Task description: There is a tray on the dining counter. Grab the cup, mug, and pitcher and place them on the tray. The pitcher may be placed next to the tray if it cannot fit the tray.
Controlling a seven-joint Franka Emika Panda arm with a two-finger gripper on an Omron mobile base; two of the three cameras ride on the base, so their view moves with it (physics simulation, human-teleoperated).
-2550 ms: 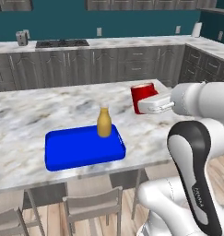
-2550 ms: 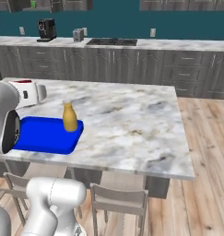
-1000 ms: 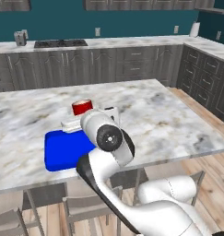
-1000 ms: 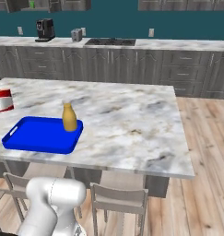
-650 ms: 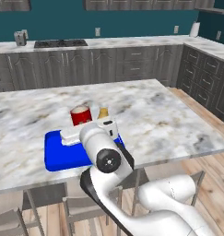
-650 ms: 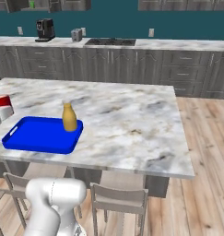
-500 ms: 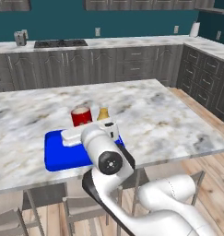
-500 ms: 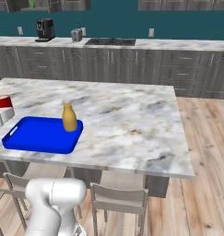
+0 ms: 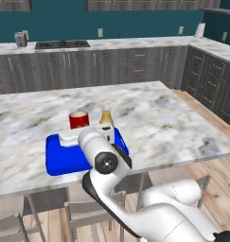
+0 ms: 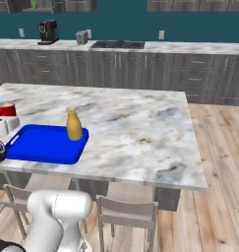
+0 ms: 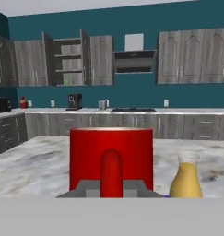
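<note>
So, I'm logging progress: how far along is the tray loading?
Done: the pitcher stands on the tray. In hand: the tool is shut on the mug, held at the tray's far edge. Left: setting the mug down, then bringing the cup.

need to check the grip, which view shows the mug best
The hand view: the mug is close and central, its handle facing the camera between the shut end effector's fingers. The left base view shows its upper part behind the arm; the right base view catches it at the left edge.
</note>
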